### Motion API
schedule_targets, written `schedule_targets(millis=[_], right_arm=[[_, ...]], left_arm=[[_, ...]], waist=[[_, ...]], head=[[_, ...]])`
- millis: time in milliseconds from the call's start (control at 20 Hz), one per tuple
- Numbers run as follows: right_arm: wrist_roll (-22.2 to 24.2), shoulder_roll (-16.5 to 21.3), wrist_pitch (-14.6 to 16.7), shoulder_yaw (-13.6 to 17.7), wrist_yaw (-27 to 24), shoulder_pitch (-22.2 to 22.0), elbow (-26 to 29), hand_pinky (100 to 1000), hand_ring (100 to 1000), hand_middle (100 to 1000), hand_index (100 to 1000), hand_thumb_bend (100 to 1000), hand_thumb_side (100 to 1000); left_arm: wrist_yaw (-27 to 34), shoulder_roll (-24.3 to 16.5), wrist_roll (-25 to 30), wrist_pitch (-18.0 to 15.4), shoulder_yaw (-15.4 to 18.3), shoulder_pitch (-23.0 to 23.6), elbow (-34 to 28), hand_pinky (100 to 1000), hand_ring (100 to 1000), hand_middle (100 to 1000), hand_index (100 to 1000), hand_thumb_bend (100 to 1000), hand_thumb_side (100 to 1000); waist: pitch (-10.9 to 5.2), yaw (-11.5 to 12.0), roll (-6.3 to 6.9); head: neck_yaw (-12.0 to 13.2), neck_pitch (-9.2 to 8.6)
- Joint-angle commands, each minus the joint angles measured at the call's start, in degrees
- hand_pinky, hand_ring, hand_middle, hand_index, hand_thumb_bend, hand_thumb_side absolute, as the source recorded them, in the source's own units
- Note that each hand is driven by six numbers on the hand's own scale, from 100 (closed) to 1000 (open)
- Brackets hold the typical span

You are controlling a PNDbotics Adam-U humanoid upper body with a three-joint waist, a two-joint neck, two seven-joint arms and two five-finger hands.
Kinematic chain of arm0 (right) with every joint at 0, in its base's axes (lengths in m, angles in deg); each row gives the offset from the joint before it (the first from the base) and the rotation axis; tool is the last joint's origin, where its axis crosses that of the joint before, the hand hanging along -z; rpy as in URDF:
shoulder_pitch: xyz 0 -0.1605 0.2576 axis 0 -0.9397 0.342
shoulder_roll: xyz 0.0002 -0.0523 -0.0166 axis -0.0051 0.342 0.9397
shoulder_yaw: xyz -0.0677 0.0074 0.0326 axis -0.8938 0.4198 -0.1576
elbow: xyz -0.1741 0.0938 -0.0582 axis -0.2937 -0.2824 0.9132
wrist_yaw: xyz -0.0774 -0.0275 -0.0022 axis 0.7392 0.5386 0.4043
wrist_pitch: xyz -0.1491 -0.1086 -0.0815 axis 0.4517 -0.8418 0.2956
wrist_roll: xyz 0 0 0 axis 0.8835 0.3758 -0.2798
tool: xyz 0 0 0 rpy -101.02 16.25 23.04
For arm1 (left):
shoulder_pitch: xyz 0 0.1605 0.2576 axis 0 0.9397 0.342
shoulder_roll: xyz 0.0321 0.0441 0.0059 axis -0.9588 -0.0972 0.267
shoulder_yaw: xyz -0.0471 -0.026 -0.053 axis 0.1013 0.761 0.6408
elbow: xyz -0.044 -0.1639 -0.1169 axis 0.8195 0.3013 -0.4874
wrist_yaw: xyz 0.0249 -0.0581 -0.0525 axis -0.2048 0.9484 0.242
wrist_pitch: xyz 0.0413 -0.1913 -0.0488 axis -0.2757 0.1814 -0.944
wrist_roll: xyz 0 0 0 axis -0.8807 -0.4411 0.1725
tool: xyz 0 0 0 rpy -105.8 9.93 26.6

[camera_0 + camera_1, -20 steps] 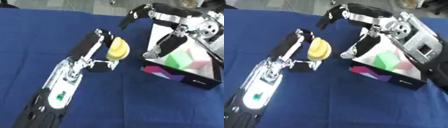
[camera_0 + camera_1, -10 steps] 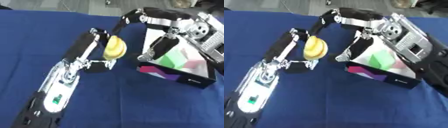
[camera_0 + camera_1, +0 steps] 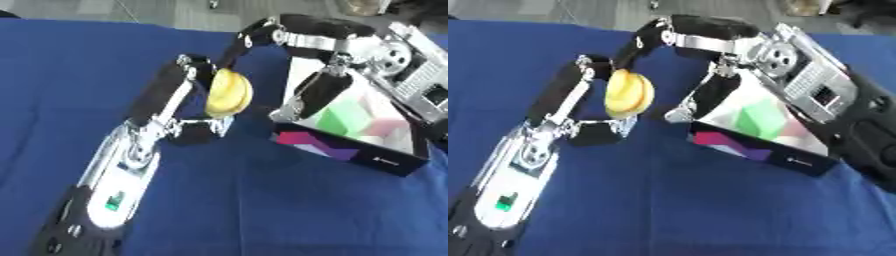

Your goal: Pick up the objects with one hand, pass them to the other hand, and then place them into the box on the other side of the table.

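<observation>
Yellow fruit (image 3: 228,93), banana-like in colour and oblong, sits just left of the frame's centre in its upper half, held above a blue tablecloth (image 3: 262,200). The left hand (image 3: 188,107) rises from the lower left corner on a silver-and-black forearm, its fingers and thumb curled round the fruit, pinching it from behind and below. The right hand (image 3: 645,42) reaches in from the upper right; its dark fingers arc over to the top of the fruit and look to touch it there, though whether they actually grip it cannot be told. Another dark part of that hand hangs lower, in front of the box's near-left wall.

The box (image 3: 350,152) stands right of centre on the cloth, just beside the fruit but apart from it. Its outer wall is dark with pink and purple shapes and a small white mark; the inside is white. A green block (image 3: 337,117) and a pale pink shape (image 3: 385,127) lie within it.

The cloth covers nearly the whole frame, lying flat with soft creases. Along the top edge a strip of grey floor (image 3: 157,10) shows beyond the table, with 1 or 2 small dark things too blurred to make out.
</observation>
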Motion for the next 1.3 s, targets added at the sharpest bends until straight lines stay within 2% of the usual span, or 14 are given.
schedule_targets(millis=[50, 250, 650, 900, 1150, 1300], right_arm=[[-0.3, 0.8, -0.5, 0.7, -0.6, 0.8, 0.7, 845, 807, 656, 819, 401, 114], [-0.5, 0.6, -0.8, 0.7, -0.1, 0.7, 0.7, 840, 790, 585, 796, 401, 113], [-1.0, 0.8, -0.2, 0.8, 2.2, 0.1, 0.7, 838, 787, 578, 790, 415, 109], [-1.3, 0.9, -0.2, 0.9, 3.4, -0.3, 0.7, 832, 771, 522, 777, 418, 100], [-1.5, 0.8, -0.4, 0.8, 3.9, -0.4, 0.7, 829, 765, 505, 767, 418, 100], [-1.4, 0.8, -0.1, 0.8, 4.4, -0.4, 0.7, 825, 748, 450, 739, 424, 100]], left_arm=[[1.3, 1.1, -0.6, 0.0, 0.2, -0.8, -1.0, 667, 489, 407, 519, 100, 100], [3.4, 1.6, -1.1, -0.1, -0.1, -0.8, -1.0, 668, 484, 402, 535, 100, 100], [6.0, 1.9, -2.1, -0.4, -0.5, -1.0, -1.3, 668, 482, 400, 538, 100, 100], [6.6, 2.1, -2.1, -0.2, -0.8, -1.0, -2.0, 669, 481, 398, 538, 100, 100], [7.7, 2.2, -1.8, 0.1, -1.1, -0.9, -2.7, 669, 481, 397, 538, 100, 100], [7.9, 2.2, -1.7, 0.2, -1.1, -0.9, -3.0, 669, 480, 397, 538, 100, 100]], waist=[[0.00, 0.0, -0.82], [0.16, 0.0, -0.93], [0.26, -0.1, -0.97], [0.28, -0.3, -0.88], [0.43, -0.4, -0.85], [0.51, -0.4, -0.88]], head=[[-0.2, -0.07], [0.0, -0.06], [-0.7, 0.42], [-0.6, 0.38], [-0.4, 0.32], [-0.3, 0.30]])
